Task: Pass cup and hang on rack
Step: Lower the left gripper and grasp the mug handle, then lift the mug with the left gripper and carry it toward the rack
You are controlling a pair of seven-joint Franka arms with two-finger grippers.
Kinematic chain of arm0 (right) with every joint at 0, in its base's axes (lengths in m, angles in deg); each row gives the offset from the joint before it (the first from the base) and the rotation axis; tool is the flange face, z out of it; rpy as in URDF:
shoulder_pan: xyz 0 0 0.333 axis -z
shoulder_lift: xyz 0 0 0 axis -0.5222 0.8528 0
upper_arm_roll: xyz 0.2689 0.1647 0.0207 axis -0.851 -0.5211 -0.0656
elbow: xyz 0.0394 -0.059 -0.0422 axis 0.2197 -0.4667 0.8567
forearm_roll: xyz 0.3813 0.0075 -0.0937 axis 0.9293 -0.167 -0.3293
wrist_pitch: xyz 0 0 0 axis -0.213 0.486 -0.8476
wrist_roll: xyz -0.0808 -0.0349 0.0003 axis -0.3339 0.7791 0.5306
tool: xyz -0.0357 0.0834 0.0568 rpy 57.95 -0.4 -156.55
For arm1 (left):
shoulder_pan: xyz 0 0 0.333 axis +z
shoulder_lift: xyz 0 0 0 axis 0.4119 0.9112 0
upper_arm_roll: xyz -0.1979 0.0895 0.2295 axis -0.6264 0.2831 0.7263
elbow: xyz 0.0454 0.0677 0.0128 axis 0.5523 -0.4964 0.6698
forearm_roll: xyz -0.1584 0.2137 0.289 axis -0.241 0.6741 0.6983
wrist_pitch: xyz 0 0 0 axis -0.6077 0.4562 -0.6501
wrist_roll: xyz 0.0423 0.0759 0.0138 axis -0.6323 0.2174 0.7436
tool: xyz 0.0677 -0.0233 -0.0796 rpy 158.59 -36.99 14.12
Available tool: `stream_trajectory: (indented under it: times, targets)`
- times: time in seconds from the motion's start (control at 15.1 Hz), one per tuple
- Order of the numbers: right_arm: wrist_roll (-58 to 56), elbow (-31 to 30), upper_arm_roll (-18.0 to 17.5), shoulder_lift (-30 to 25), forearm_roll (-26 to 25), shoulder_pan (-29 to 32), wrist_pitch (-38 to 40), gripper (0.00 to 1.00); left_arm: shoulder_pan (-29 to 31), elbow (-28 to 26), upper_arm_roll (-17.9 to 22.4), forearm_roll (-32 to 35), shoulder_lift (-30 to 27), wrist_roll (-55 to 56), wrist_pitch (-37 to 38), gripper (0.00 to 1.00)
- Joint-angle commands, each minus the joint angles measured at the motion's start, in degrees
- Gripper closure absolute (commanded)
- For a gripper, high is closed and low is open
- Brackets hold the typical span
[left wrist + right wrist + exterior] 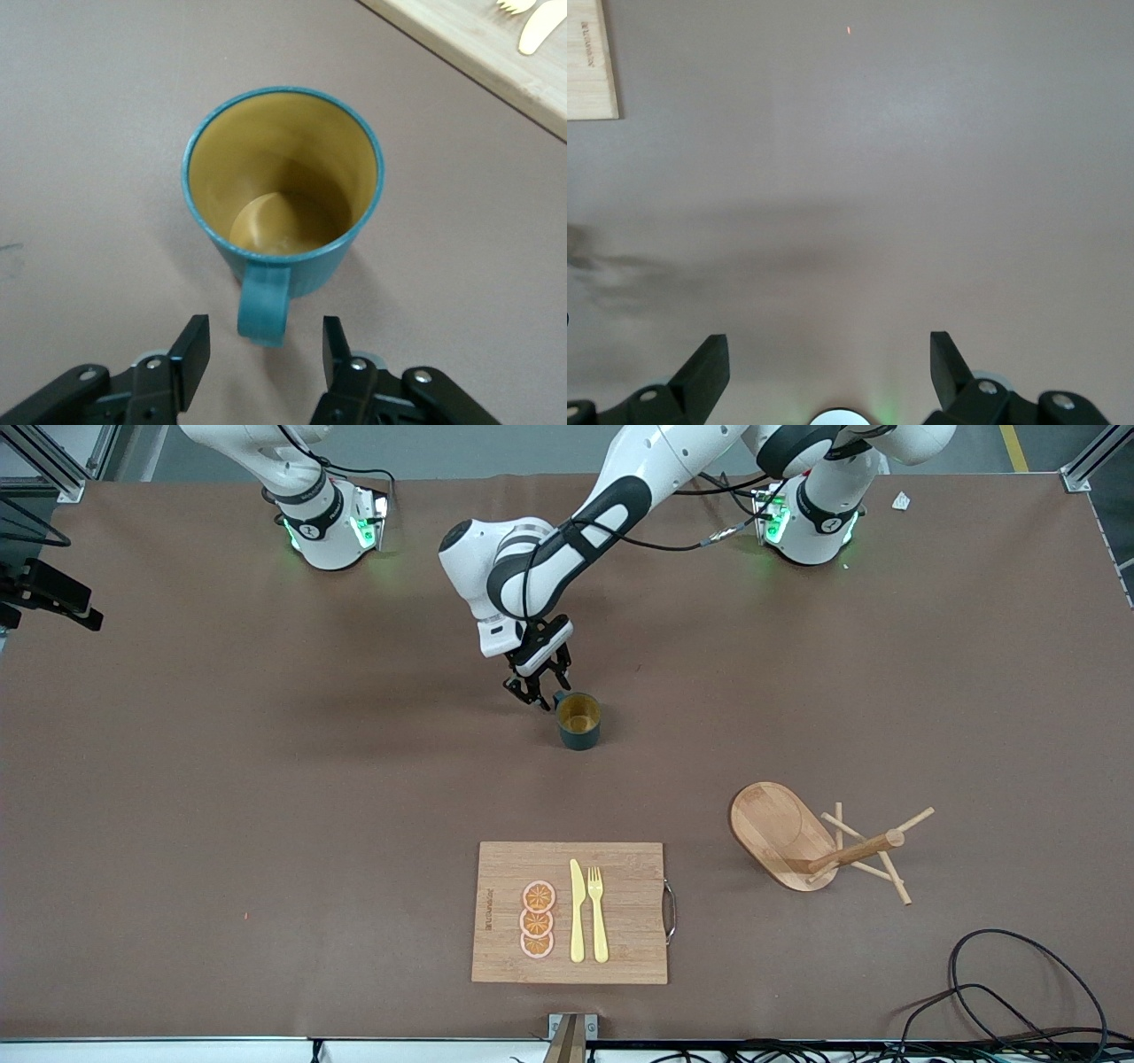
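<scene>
The dark teal cup (pixel 579 722) stands upright in the middle of the table, golden-brown inside. In the left wrist view the cup (pixel 283 186) has its handle (pixel 264 305) pointing at my left gripper (pixel 264 345). The left gripper (pixel 542 691) is open, low beside the cup, with one finger on each side of the handle's end and not touching it. The wooden rack (pixel 784 833) lies tipped on its side toward the left arm's end of the table, nearer the front camera than the cup. My right gripper (pixel 829 354) is open and empty over bare table; it shows at the left edge of the front view.
A bamboo cutting board (pixel 620 903) with a yellow knife (pixel 577 912), a yellow fork (pixel 598 912) and orange slices (pixel 537 919) lies near the front edge. Its edge also shows in the left wrist view (pixel 478 44) and the right wrist view (pixel 589 62). Black cables (pixel 1019 992) loop at the front corner.
</scene>
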Motion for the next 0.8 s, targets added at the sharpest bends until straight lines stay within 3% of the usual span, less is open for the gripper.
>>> stream_trajectory:
  times: [0.0,0.6,0.73]
  targets:
    - [-2.2,-2.0,-0.1,-1.8,0.9,1.2,-0.9,0.00,-0.6,1.2,0.3,1.8,1.2,0.7,0.8,0.44]
    - [-2.1,-2.1,-0.1,-1.9,1.7,1.2,-0.9,0.00,-0.5,1.3,0.3,5.5,2.5,3.2,0.6,0.50]
    - [-2.2,-2.1,-0.1,-1.9,1.7,1.2,-0.7,0.00,-0.5,1.3,0.3,5.8,3.1,3.2,0.6,0.55]
